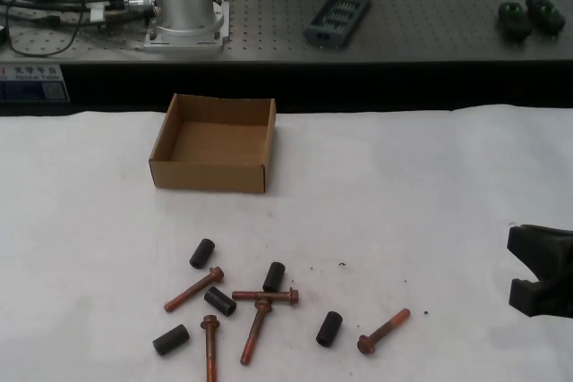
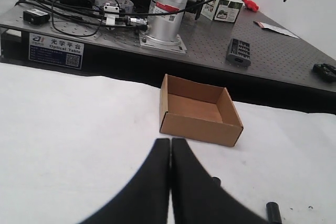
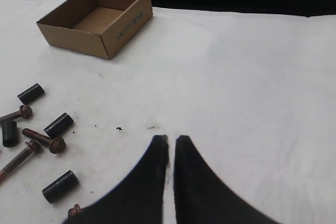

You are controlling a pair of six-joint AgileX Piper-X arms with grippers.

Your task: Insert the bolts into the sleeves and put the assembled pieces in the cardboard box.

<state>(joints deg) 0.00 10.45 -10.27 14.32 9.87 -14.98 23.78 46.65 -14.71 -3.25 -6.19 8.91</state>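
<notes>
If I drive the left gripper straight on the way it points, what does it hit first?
Probably the cardboard box: its near wall stands right ahead of the left gripper, with white sheet between. Depth is unclear; a downward tilt would meet the sheet first.

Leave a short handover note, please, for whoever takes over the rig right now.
Left gripper: shut, empty, above the white sheet, facing the cardboard box.
Right gripper: slightly open, empty, right of the parts.
Five bolts and five sleeves lie loose on the sheet, between the box and the arms.
Done: nothing assembled, nothing boxed.
To do: all five insertions, then boxing.
</notes>
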